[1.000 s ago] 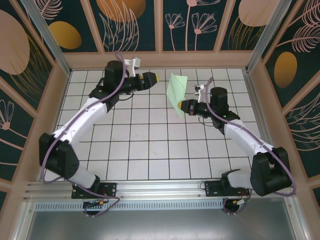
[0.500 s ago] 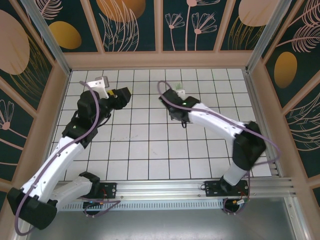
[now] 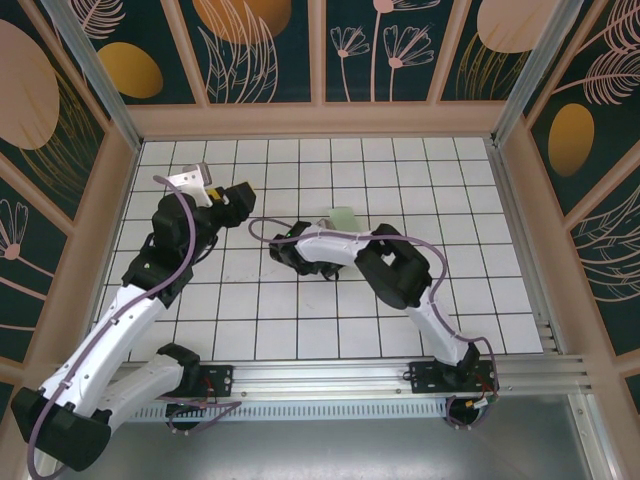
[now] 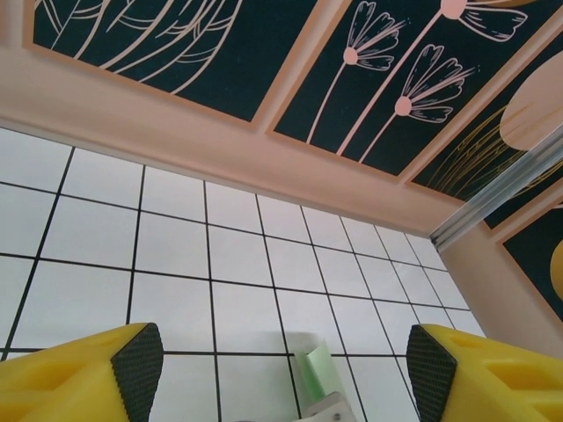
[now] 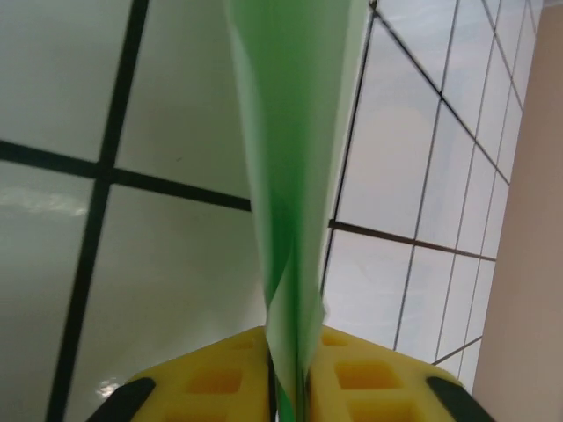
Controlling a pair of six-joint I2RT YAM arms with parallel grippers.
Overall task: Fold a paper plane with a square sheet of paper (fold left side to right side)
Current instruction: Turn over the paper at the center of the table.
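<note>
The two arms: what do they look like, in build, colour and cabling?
Both the left arm and the right arm have white link shells joined by black joint housings, and a lilac cable loops along each. The jaws are yellow moulded plastic with dark pads on the inner faces.

Robot lab test cell, white grid table, floral wall panels, aluminium rails
</note>
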